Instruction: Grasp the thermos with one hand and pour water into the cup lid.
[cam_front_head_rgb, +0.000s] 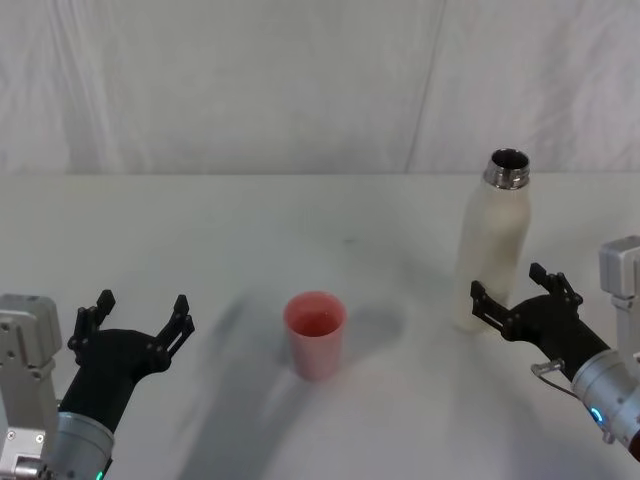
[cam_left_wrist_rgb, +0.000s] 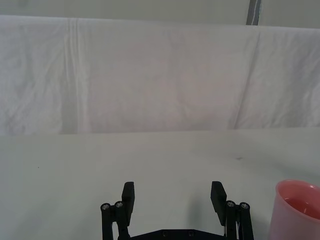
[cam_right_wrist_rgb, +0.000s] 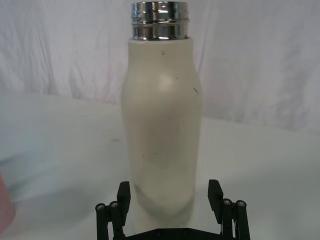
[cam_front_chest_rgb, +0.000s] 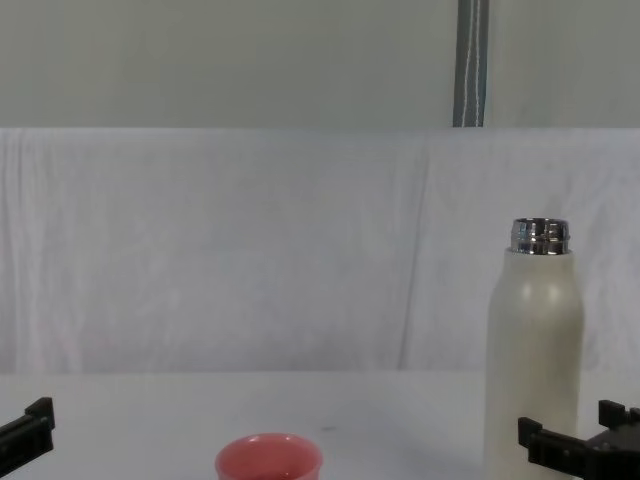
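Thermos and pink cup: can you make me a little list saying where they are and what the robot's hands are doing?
thermos: upright on the table, lid off, on the robot's right
cup lid: upright, centre of table, apart from the thermos
right gripper: open, jaws at the thermos base, not closed on it
left gripper: open, holding nothing, left of the cup lid
pouring: not started

Right end effector (cam_front_head_rgb: 512, 290) jaws spread wide, left end effector (cam_front_head_rgb: 140, 318) parked low, jaws apart

Black two-fingered grippers, silver-grey wrists
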